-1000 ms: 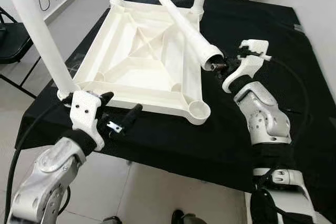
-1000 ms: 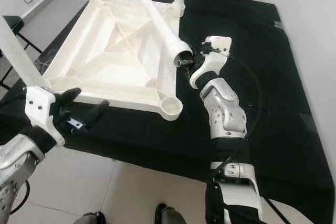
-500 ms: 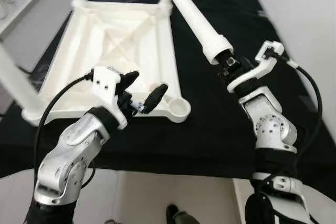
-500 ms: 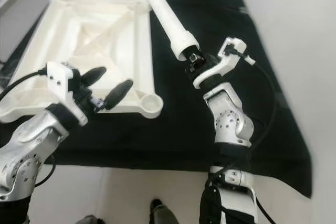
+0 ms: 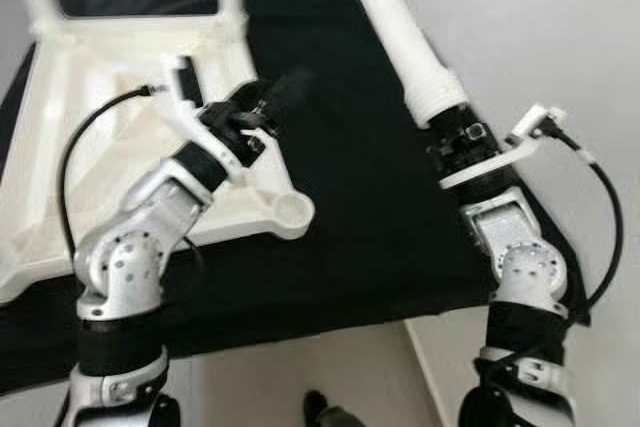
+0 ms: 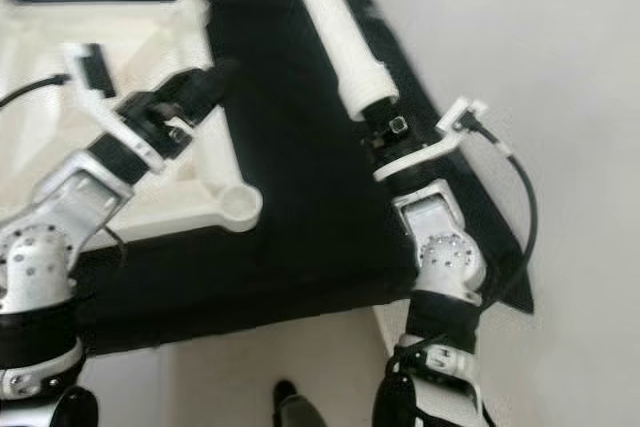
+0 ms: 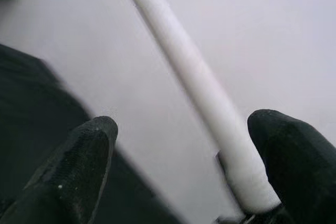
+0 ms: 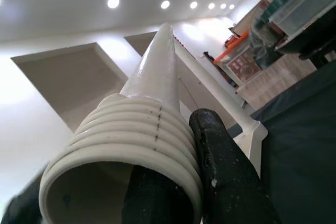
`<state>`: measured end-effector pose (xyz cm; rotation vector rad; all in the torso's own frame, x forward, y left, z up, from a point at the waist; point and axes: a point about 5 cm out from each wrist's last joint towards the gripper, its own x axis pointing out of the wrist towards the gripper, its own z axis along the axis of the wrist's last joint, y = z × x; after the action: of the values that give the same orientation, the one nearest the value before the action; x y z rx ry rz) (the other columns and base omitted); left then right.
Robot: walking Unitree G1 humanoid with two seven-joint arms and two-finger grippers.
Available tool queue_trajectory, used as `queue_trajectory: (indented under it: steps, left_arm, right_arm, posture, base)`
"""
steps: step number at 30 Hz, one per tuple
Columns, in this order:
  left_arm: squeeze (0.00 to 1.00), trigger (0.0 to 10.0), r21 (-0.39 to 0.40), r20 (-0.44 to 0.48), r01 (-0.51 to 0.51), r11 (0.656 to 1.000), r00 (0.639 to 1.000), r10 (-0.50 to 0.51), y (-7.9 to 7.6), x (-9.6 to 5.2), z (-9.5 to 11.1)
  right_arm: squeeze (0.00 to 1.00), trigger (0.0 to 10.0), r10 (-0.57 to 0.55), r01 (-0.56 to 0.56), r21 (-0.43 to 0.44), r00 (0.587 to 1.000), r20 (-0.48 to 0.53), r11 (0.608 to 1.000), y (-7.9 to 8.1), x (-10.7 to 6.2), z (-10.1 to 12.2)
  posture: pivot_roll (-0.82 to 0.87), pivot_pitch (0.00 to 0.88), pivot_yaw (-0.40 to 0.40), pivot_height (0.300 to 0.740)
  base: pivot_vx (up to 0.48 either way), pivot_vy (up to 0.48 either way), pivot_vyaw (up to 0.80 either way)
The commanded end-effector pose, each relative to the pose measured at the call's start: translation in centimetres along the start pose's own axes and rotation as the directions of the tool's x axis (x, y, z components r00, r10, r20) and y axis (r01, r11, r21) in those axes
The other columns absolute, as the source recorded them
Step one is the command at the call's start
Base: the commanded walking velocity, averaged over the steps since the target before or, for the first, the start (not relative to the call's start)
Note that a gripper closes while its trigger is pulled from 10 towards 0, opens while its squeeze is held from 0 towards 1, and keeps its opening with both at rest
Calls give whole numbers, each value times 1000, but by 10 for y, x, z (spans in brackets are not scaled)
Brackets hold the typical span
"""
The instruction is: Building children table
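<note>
What moved: since a second ago the right tool (image 5: pixel 455 137) has lifted the loose table leg (image 5: pixel 395 22) up off the upside-down table top (image 5: pixel 60 97). The leg is now held up high, tipped well away from upright. The left tool (image 5: pixel 270 102) has come up too, and reaches toward the leg.

Right tool: its fingers are pressed on the ribbed, open end of the leg. One black finger (image 8: pixel 226 177) lies against the ribs, and another looks to sit inside the open end.

Left tool: its two black fingers (image 7: pixel 79 166) are spread wide and hold nothing. The leg shows between them in the left wrist view, but they are not touching it.

Where the leg is: over the right side of the black worktop (image 5: pixel 360 197), with the thin end up and the ribbed end down in the right tool.

Where it must go: the round empty socket (image 5: pixel 291 210) at the near right corner of the table top. Three other legs already stand in their corners.

Which way: the socket lies to the left of the ribbed end, lower down and a bit nearer the robot. The right arm holds the leg, so I think it must bring the ribbed end over and down into the socket.
</note>
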<state>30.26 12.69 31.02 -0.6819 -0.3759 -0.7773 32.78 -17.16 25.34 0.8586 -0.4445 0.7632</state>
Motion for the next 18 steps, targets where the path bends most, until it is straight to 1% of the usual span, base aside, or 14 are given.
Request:
queue_trajectory:
  steps: [1,2,4,8,9,11,12,14,15,18]
  left_arm:
    - [0,10000,-110,18,77,991,997,-76,-6,3,5]
    - [0,10000,-110,18,77,991,997,-76,-6,3,5]
    - [0,10000,-169,24,138,976,990,-136,-9,4,11]
    - [0,10000,-177,1,169,969,985,-172,-10,4,14]
    - [0,10000,-172,-12,175,969,984,-180,-10,4,15]
    - [0,10000,-130,-40,162,978,985,-169,-9,4,14]
    - [0,10000,-122,-45,150,981,987,-156,-7,4,13]
    - [0,10000,-111,-52,120,987,991,-126,-3,2,13]
    - [0,10000,-111,-52,120,987,991,-126,-3,2,13]
    - [0,10000,-117,-66,73,990,995,-81,5,-2,12]
  right_arm:
    - [0,10000,59,-59,-5,998,-17,998,8,-2,-3]
    - [0,10000,59,-59,-5,998,-17,998,8,-2,-3]
    - [0,10000,69,-70,-5,997,-39,998,9,-4,-7]
    - [0,10000,80,-81,-13,995,-67,997,11,-5,-11]
    - [0,10000,74,-76,-30,994,-86,997,11,-5,-14]
    - [0,10000,37,-45,-69,993,-113,997,8,-3,-23]
    - [0,10000,31,-39,-71,993,-116,997,8,-3,-26]
    - [0,10000,22,-30,-68,994,-111,997,8,-2,-31]
    - [0,10000,22,-30,-68,994,-111,997,8,-2,-31]
    - [0,10000,22,-28,-64,995,-94,998,9,1,-37]
  posture:
    - [53,147,-95,740]
    - [53,147,-95,740]
    - [54,147,-92,740]
    - [55,146,-92,740]
    - [56,144,-88,740]
    - [62,131,-80,740]
    - [66,121,-73,740]
    - [69,104,-61,740]
    - [69,104,-61,740]
    - [82,76,-40,740]
  base:
    - [0,0,-800]
    - [0,0,-800]
    - [0,0,-800]
    - [0,0,-800]
    - [0,0,-800]
    - [0,0,-800]
    - [0,0,-800]
    - [0,0,-800]
    - [0,0,-800]
    - [0,0,-800]
